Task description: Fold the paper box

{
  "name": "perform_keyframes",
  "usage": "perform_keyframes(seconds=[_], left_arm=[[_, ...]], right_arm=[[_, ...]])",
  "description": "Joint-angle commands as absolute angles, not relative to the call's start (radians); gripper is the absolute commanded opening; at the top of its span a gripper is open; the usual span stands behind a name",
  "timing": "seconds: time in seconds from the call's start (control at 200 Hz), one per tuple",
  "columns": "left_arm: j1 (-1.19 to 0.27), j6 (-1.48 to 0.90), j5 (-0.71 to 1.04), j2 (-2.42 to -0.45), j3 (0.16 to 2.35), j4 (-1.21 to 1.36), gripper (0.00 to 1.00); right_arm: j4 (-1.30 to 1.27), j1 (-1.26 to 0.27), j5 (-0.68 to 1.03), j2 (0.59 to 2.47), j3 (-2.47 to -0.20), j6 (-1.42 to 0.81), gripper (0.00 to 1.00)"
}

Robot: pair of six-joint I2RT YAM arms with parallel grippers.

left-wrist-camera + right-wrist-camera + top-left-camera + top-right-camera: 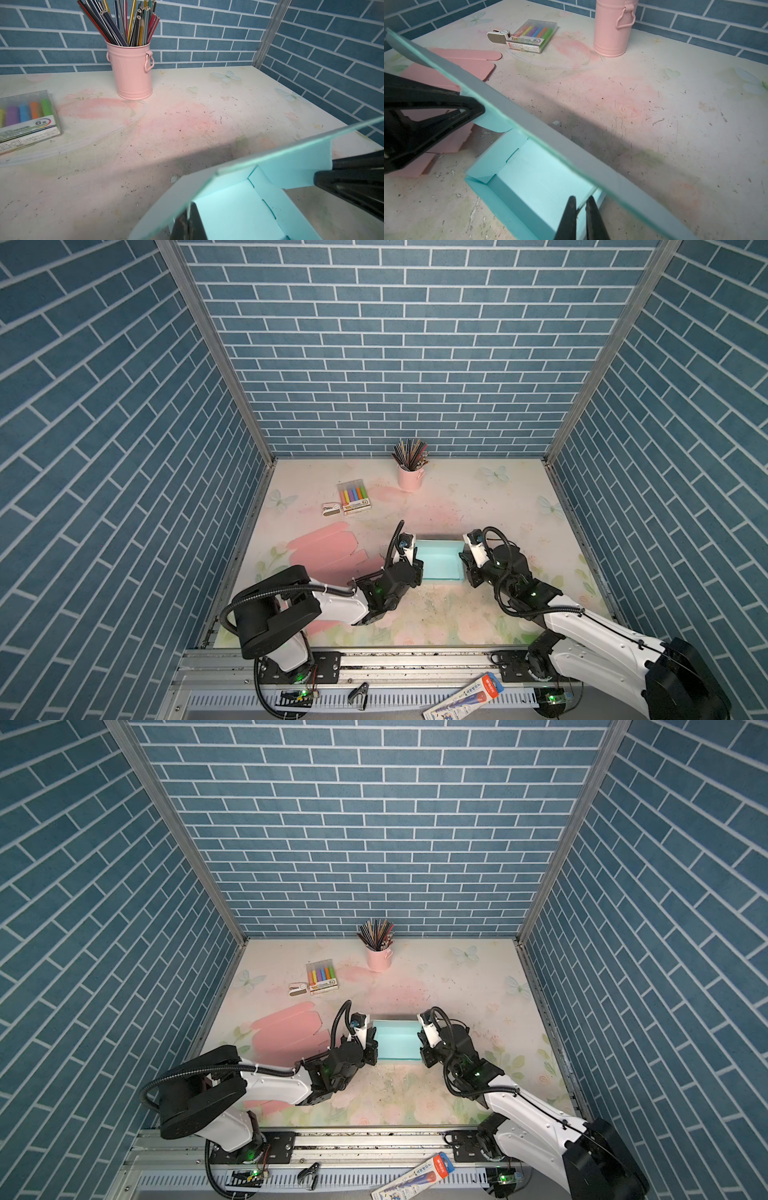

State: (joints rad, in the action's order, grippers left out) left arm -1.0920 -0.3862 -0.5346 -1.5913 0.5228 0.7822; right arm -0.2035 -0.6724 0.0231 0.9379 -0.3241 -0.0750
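The teal paper box (440,562) (395,1042) stands in the middle of the table, partly folded and open at the top. My left gripper (417,568) (372,1048) is at its left end wall; in the left wrist view the left gripper (190,204) is shut on the thin edge of that wall (234,207). My right gripper (467,568) (423,1048) is at the opposite end. In the right wrist view the right gripper (580,199) pinches the paper of the right wall. A long back panel (550,133) rises between the two grippers.
A flat pink box blank (328,551) lies left of the teal box, partly under my left arm. Behind it are a marker pack (354,497) and a small white case (331,509). A pink pencil bucket (409,477) stands by the back wall. A clip (359,693) lies on the front rail.
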Motion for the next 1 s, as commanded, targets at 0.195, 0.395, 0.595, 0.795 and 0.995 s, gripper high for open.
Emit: perform_keyframes(seconds=[0.195,0.395,0.595,0.795,0.995], left_arm=[[-1.178,-0.423,-0.559,-1.645,0.534,0.766,0.01],[-1.19,-0.439,-0.582,-1.67,0.538,0.765,0.01],[-1.197,-0.459,-0.594,-1.696,0.555,0.753,0.01],[-1.199,-0.463,-0.603,-1.7,0.557,0.749,0.01],[-1.199,-0.472,-0.623,-1.71,0.572,0.714,0.01]], right_arm=[[-0.204,-0.691,0.088,0.905,-0.315,-0.138,0.12],[-0.145,-0.692,0.058,0.917,-0.337,-0.206,0.12],[-0.018,-0.691,0.006,0.891,-0.361,-0.358,0.13],[0.115,-0.69,-0.026,0.783,-0.358,-0.439,0.22],[0.215,-0.692,-0.011,0.601,-0.309,-0.561,0.46]])
